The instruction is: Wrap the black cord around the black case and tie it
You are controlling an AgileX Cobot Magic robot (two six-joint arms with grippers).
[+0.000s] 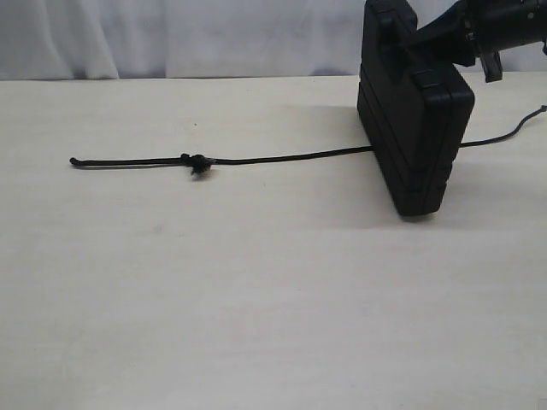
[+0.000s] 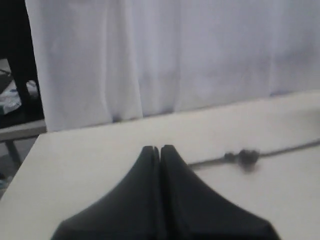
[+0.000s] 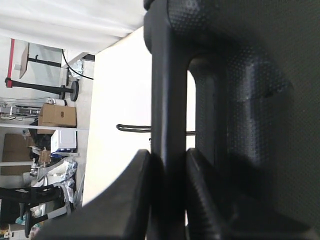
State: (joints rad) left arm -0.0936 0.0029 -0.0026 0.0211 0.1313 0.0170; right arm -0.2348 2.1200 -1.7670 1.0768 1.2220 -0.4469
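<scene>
Black cord (image 1: 282, 157), thin and knotted, lies straight, seemingly passing under black case (image 1: 419, 128).

- I see a pale table top (image 1: 256, 299) filling most of my exterior view.
- A white curtain (image 1: 171, 34) hangs behind its far edge.
- Through the right wrist view, a cardboard box (image 3: 57, 115) sits near a black stand (image 3: 73, 91), amid blurred clutter.

Exterior camera faces the curtain (image 1: 171, 34) across the bench (image 1: 256, 325); left wrist camera, low, shares curtain and black cord (image 1: 282, 157); right wrist camera hugs the black case (image 3: 250, 75).
</scene>
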